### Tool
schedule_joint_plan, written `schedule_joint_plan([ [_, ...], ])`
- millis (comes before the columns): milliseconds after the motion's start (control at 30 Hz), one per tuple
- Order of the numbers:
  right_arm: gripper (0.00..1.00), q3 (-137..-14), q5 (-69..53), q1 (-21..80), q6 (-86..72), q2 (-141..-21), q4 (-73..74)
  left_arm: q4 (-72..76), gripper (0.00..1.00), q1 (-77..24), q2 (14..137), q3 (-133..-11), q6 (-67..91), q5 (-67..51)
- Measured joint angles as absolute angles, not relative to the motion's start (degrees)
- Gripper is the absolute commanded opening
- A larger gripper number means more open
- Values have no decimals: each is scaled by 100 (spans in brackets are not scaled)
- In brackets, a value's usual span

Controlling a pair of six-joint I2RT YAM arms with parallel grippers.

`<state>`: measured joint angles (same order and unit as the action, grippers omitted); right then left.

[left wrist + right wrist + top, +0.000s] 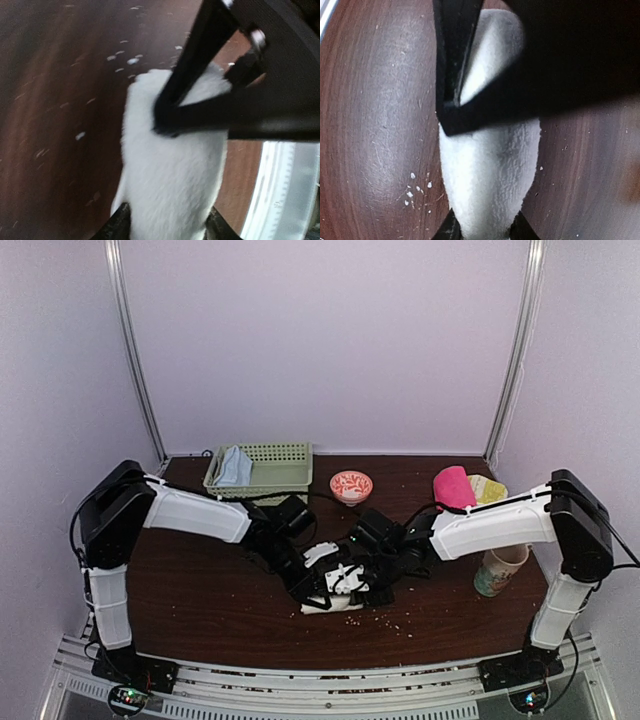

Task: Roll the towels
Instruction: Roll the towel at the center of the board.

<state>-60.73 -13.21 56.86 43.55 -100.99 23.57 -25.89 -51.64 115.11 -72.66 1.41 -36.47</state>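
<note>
A white towel point(330, 598) lies bunched into a roll on the dark wooden table near the front middle. Both grippers meet over it. My left gripper point(318, 585) is opening around the towel point(170, 200); its fingertips point(120, 225) sit loosely either side of the roll. My right gripper point(358, 582) is shut on the same towel point(487, 180) from the opposite end, its fingertips point(449, 230) pinching the narrow end. In each wrist view the other arm's black gripper crosses over the towel. A pink rolled towel point(454, 487) and a yellow one point(488, 488) lie at the back right.
A green basket point(262, 468) with a light blue towel point(234, 468) stands at the back left. A small red-patterned bowl point(351, 485) sits at the back middle. A cup point(497, 570) stands at the right. White lint crumbs point(385, 618) dot the table.
</note>
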Motion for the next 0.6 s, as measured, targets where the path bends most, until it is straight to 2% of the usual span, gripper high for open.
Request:
schedule_joint_plan([
  [133,15,-6488,-1957,5502,4215,-10324,2755,-1935,56,-5146,10575,-6254,399,-2860],
  [433,14,-7594,-3321,5026,3896,-11177,4195,-373,54,-5223,8294,-4313,1107,-1020],
  [600,14,-8248,-4152,4657,3771,-11806,4936,34,56,-5918,7627,-3865,812,432],
])
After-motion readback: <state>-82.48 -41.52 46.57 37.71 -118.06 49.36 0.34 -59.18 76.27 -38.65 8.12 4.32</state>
